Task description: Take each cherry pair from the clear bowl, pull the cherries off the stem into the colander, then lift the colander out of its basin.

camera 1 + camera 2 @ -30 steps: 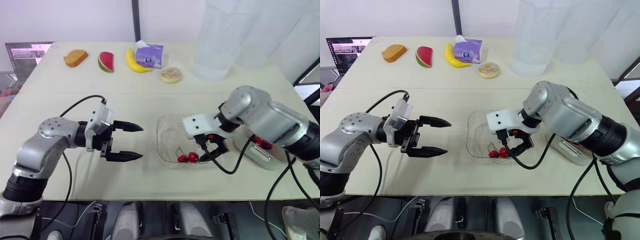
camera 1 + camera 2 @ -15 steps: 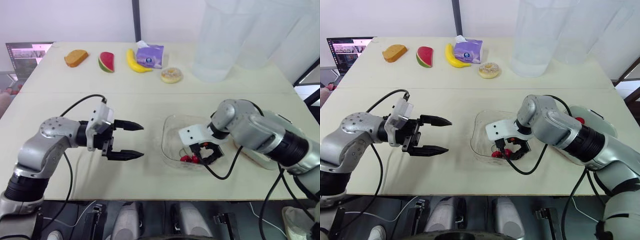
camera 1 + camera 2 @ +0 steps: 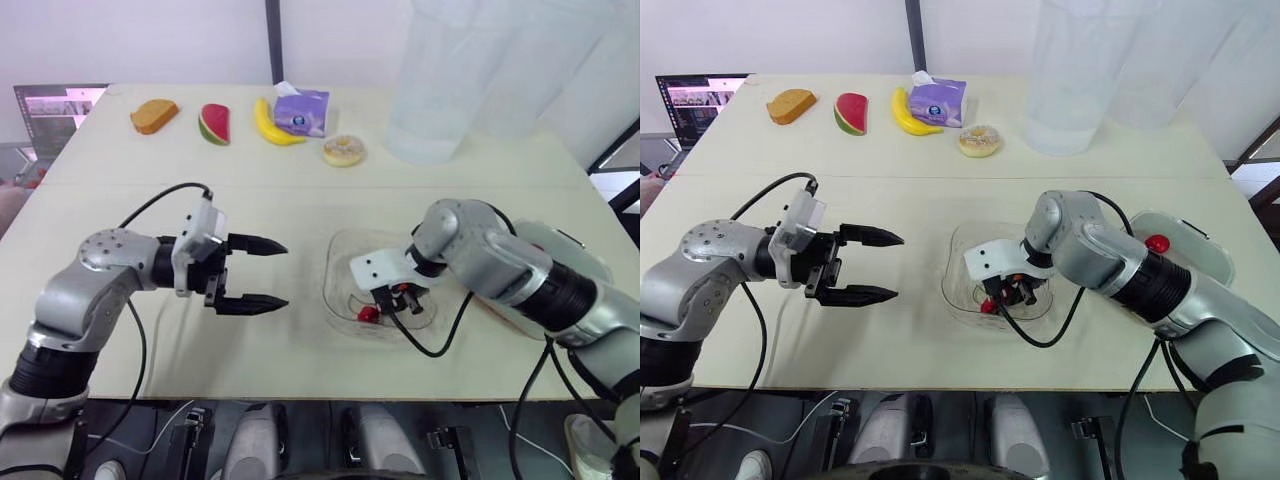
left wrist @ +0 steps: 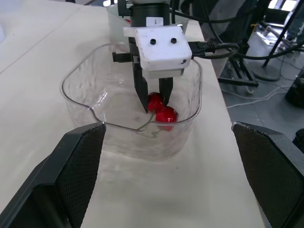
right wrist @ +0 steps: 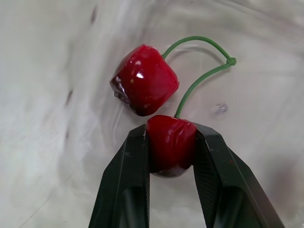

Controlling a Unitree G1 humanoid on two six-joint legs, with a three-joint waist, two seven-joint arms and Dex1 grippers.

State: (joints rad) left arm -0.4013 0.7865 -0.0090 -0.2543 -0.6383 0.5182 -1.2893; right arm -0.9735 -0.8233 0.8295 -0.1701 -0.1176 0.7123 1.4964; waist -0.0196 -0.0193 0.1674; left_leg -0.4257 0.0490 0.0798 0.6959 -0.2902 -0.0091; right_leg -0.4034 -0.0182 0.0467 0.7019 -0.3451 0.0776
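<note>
The right claw (image 4: 155, 104) is reaching down inside the clear bowl (image 4: 123, 140) and its two black fingers are clamping on one cherry (image 5: 171, 149) of a pair. The other cherry (image 5: 145, 80) is lying free on the bowl floor, just beside the held one; the green stem (image 5: 230, 61) is joining the two in a loop that is running away from the fingertips. Seen from the head, the free cherry is lying on the side of the claw that is facing the left arm. I am judging that this is the relation that matters for the pull; the free end is pointing toward the helper.

The left claw (image 3: 898, 266) is hovering over the table (image 3: 940, 200) with its fingers wide apart and holding nothing; it is well apart from the bowl, so it is needing to come closer. The colander (image 3: 1195, 250) is standing on the other side of the bowl, nearer to the right arm.
</note>
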